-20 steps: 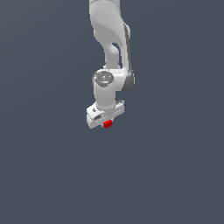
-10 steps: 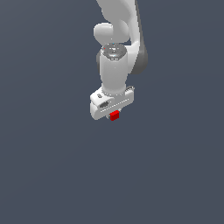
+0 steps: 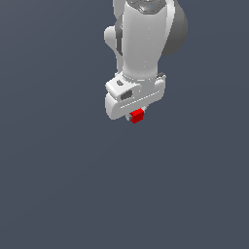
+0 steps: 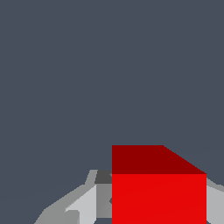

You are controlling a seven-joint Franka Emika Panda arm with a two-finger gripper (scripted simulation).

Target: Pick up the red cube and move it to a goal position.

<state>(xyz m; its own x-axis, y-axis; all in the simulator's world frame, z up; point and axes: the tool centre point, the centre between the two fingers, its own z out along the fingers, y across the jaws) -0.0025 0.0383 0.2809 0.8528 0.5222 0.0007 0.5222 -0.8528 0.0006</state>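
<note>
Your gripper (image 3: 136,115) is clamped on the cube (image 3: 137,115), which sits between the fingers, clear of any surface. Held that way so you can carry it; no goal marker shows, so you can't judge how far remains.

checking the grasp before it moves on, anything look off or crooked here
Nothing stands out. The red cube sits squarely in the gripper, fingers on either side in the wrist view, with only plain grey around it.
</note>
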